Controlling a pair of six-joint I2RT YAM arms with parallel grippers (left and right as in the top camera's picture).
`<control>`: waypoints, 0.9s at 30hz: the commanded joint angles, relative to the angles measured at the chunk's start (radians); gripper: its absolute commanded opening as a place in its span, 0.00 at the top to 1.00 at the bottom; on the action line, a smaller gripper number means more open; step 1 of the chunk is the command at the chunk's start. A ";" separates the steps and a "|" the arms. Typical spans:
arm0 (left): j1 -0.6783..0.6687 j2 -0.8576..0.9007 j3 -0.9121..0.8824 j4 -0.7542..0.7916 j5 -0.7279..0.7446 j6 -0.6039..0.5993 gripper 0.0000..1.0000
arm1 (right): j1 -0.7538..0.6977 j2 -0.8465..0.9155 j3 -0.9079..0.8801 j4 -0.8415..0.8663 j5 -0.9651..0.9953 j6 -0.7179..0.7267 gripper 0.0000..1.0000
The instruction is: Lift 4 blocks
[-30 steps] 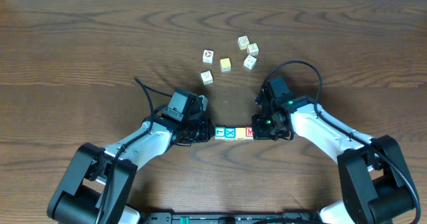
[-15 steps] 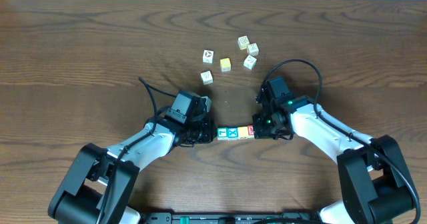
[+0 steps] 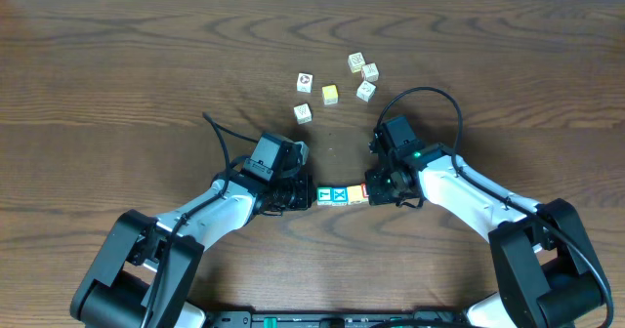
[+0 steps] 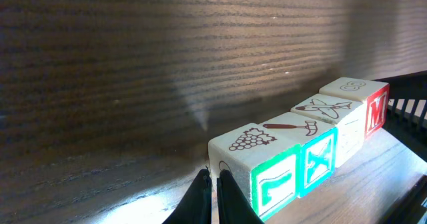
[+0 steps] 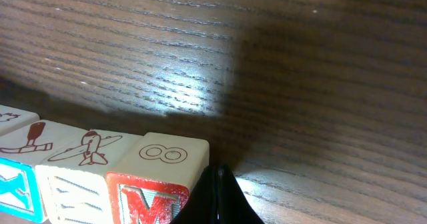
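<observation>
Wood-grain table [image 3: 146, 55] behind blocks [image 3: 340, 195] marked X, M, 8.

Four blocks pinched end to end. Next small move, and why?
Probably keep both arms low and nudge the row slightly left, keeping the inward squeeze: the shut left gripper presses the green end block, the shut right gripper the red M block, so only end pressure holds the row together.
</observation>
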 commanded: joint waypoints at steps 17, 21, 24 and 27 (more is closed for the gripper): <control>-0.042 0.012 0.000 0.023 0.040 0.020 0.93 | 0.066 0.007 0.001 0.023 -0.229 0.018 0.99; -0.048 0.012 0.000 0.030 0.035 0.007 0.92 | 0.066 0.007 0.001 0.023 -0.237 0.052 0.99; -0.048 0.012 0.000 0.030 0.034 0.004 0.93 | 0.066 0.007 0.001 0.022 -0.252 0.057 0.99; -0.048 0.012 0.000 0.029 0.034 0.004 0.93 | 0.066 0.007 0.001 0.023 -0.266 0.057 0.99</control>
